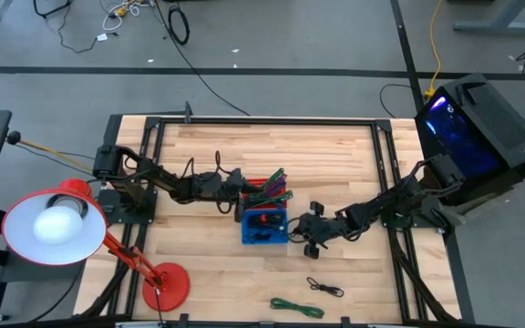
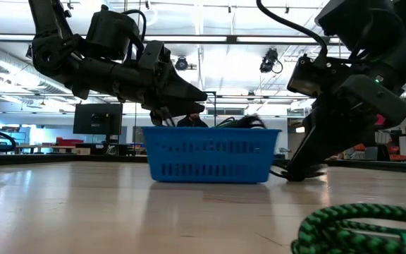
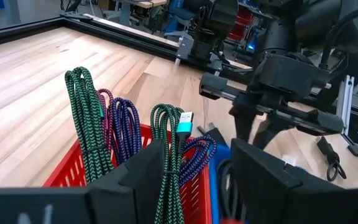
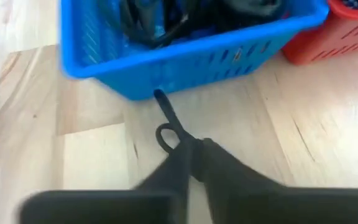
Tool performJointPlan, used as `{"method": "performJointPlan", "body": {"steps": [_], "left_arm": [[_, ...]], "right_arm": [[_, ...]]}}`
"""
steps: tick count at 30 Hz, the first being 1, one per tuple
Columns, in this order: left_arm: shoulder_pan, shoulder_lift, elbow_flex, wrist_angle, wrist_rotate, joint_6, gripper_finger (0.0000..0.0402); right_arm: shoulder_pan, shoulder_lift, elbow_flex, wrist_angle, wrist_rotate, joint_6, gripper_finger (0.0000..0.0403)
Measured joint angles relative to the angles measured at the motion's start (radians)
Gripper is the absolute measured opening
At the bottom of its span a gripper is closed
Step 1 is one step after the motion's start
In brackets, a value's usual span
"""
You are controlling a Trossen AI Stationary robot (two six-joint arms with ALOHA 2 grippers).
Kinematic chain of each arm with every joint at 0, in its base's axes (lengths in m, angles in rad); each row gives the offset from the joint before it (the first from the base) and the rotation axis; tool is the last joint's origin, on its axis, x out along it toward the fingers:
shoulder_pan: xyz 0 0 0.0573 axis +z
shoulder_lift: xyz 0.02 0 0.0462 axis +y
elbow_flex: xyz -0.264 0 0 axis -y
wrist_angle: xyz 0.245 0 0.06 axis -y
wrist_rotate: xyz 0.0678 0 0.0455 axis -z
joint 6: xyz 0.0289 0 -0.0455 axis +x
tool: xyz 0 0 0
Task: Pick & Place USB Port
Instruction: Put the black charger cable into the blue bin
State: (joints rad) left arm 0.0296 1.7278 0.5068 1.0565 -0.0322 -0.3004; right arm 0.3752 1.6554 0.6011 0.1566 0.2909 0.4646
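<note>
No readable writing or brand is seen. A blue basket [image 1: 263,228] is set mid-table, touching a red basket [image 1: 264,189] of green and purple cables [image 3: 166,149]. Just beside the blue basket, on its right-arm side, a black USB cable [image 4: 168,127] is pinched between the closed fingers of the right gripper [image 4: 191,155]; its long axis points at the basket wall. The left gripper [image 3: 197,177] is held spread above the red basket.

Camera layout: one overhead, one at desk level, two on the wrists.
Overhead looks straight down; low looks level across the desk; wrist views sit close; all four share the blue basket [image 1: 263,226].
</note>
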Motion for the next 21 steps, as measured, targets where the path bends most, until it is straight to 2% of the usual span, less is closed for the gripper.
{"method": "performJointPlan", "body": {"steps": [2,6,15,21], "left_arm": [[0.0,0.0,0.0,0.0,0.0,0.0,0.019],[0.0,0.0,0.0,0.0,0.0,0.0,0.019],[0.0,0.0,0.0,0.001,0.0,0.0,0.019],[0.0,0.0,0.0,0.001,0.0,0.0,0.019]], "right_arm": [[-0.001,0.0,0.001,-0.001,-0.001,-0.006,0.0015],[-0.013,-0.002,0.001,-0.003,-0.02,-0.009,0.0004],[-0.033,-0.114,-0.005,-0.064,-0.035,-0.081,0.0002],[-0.037,-0.163,-0.004,-0.063,-0.112,-0.116,0.0008]]}}
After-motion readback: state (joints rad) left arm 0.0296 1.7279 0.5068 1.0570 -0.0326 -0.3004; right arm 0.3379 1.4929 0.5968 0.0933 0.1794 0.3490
